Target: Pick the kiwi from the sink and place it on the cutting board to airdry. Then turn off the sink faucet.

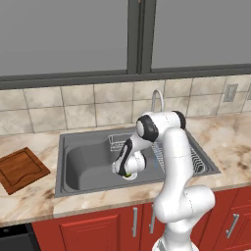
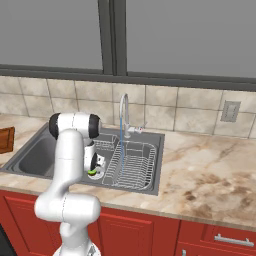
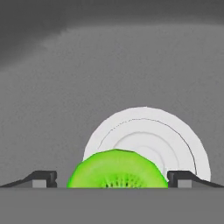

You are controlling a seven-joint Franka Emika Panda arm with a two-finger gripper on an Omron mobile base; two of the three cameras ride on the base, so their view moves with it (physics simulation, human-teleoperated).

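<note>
Kiwi [image 3: 117, 169] between open pincer [image 3: 112, 179] tips, drain [image 3: 148, 140] just behind.

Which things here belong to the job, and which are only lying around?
Job: kiwi on the drain, between the open gripper tips; sink; cutting board left on the counter; sink faucet, water running.

Lying about: wire rack in the sink; wall outlet.

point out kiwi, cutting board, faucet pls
kiwi [image 3: 117, 170]: hand view, middle of the green cut face, between the open finger tips.
cutting board [image 1: 20, 169]: left base view, centre of the wooden top.
sink faucet [image 2: 123, 114]: right base view, on the upright silver neck.
</note>
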